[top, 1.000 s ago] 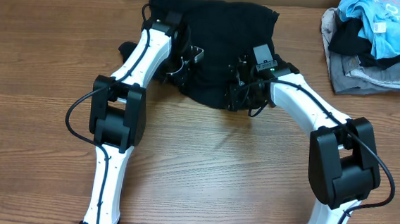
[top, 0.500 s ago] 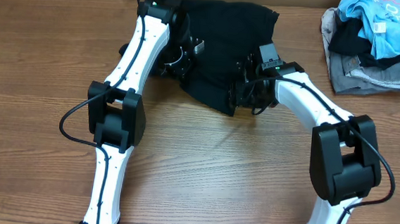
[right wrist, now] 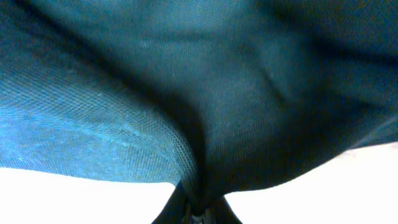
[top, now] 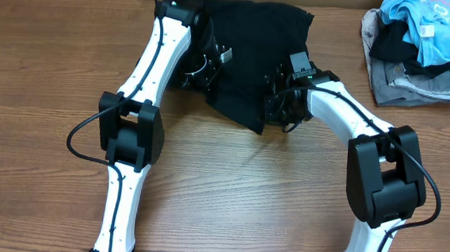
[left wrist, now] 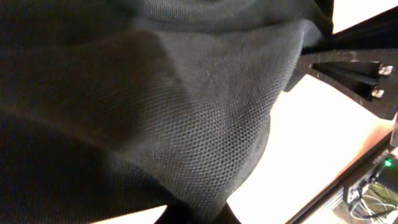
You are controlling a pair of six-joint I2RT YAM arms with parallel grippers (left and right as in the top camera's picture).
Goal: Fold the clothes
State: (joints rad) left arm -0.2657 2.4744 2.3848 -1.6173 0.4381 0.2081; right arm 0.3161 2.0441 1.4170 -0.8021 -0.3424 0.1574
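The clothes, a large black garment, lie bunched at the far middle of the wooden table. My left gripper is at the garment's left side, shut on a fold of the black fabric. That mesh-like cloth fills the left wrist view and narrows into the jaws at the bottom edge. My right gripper is at the garment's near right corner, shut on its edge. In the right wrist view the cloth gathers into a pinch at my right gripper. No lettering shows.
A pile of other garments, light blue on top of black and grey, sits at the far right corner. Both white arms reach forward from the near edge, with their elbows over the table's near half.
The left arm has lifted the garment's left side. The right gripper has closed on the near right edge. The black fabric's near edge still sits about where it was.
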